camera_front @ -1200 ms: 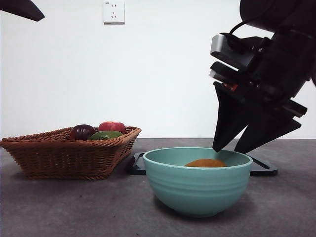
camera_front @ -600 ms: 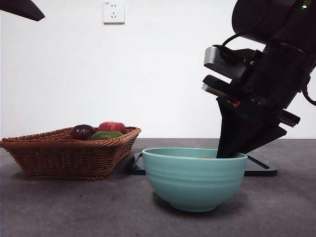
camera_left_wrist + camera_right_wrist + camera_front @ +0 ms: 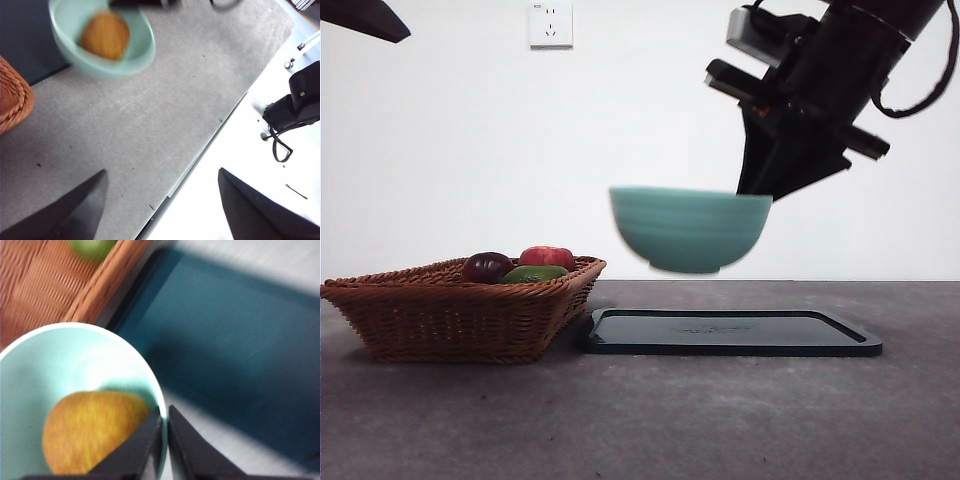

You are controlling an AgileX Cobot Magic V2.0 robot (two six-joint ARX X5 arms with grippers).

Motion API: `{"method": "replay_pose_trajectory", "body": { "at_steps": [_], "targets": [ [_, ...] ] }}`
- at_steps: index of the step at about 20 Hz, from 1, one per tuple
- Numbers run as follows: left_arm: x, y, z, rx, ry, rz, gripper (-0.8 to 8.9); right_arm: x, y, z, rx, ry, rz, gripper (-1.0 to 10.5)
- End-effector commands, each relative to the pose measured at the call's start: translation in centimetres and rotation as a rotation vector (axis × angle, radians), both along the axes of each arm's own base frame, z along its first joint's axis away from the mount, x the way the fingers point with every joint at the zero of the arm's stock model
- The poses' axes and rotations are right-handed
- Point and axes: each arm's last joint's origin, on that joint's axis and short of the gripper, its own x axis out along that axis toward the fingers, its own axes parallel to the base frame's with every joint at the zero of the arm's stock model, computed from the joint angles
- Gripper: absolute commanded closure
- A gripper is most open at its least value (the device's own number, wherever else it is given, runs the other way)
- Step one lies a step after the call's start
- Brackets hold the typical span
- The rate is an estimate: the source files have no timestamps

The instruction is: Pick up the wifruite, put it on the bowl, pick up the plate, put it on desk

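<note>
The teal-green bowl [image 3: 688, 228] hangs in the air above the desk [image 3: 720, 420], a little blurred. My right gripper [image 3: 755, 190] is shut on its right rim, one jaw inside and one outside, as the right wrist view [image 3: 165, 417] shows. The orange-yellow wifruite [image 3: 92, 432] lies inside the bowl [image 3: 65, 360]; the left wrist view also shows it [image 3: 105, 35] in the bowl [image 3: 145, 45]. The flat dark plate [image 3: 730, 333] lies bare on the desk below. My left gripper [image 3: 162, 172] is open and empty, high over the desk's edge.
A wicker basket [image 3: 460, 310] stands at the left, touching the plate's left end. It holds a dark purple fruit [image 3: 486, 267], a red one [image 3: 547, 257] and a green one [image 3: 534, 273]. The waiting arm's tip [image 3: 360, 18] shows at the top left corner.
My right gripper went down onto the bowl's right rim, shut on it and lifted the bowl with the wifruite up off the desk. The plate behind it now shows whole.
</note>
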Motion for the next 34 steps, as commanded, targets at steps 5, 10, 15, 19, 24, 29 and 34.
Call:
{"method": "replay_pose_trajectory", "body": {
  "at_steps": [5, 10, 15, 19, 24, 29, 34],
  "targets": [
    [0.0, -0.1, 0.2, 0.000, -0.014, -0.020, 4.70, 6.8, -0.8, -0.8, -0.006, 0.024, -0.109, 9.4],
    [0.0, -0.1, 0.1, 0.003, -0.009, -0.020, 4.70, 9.8, -0.6, -4.5, -0.032, 0.085, -0.133, 9.4],
    [0.0, -0.1, 0.2, 0.002, -0.010, -0.020, 4.70, 10.1, -0.5, -5.5, -0.043, 0.106, -0.133, 9.4],
    [0.0, -0.1, 0.2, 0.002, -0.010, -0.020, 4.70, 10.0, -0.5, -5.6, -0.046, 0.114, -0.133, 9.2],
    [0.0, -0.1, 0.2, 0.002, -0.010, -0.020, 4.70, 9.7, -0.7, -5.1, -0.045, 0.118, -0.137, 7.4],
    [0.0, -0.1, 0.2, 0.002, -0.011, -0.020, 4.70, 6.2, -2.2, 2.9, 0.014, -0.062, -0.122, 7.3],
    [0.0, -0.1, 0.2, -0.002, -0.016, -0.020, 4.70, -2.0, -4.8, 10.8, 0.037, -0.197, -0.041, 7.3]
  ]
}}
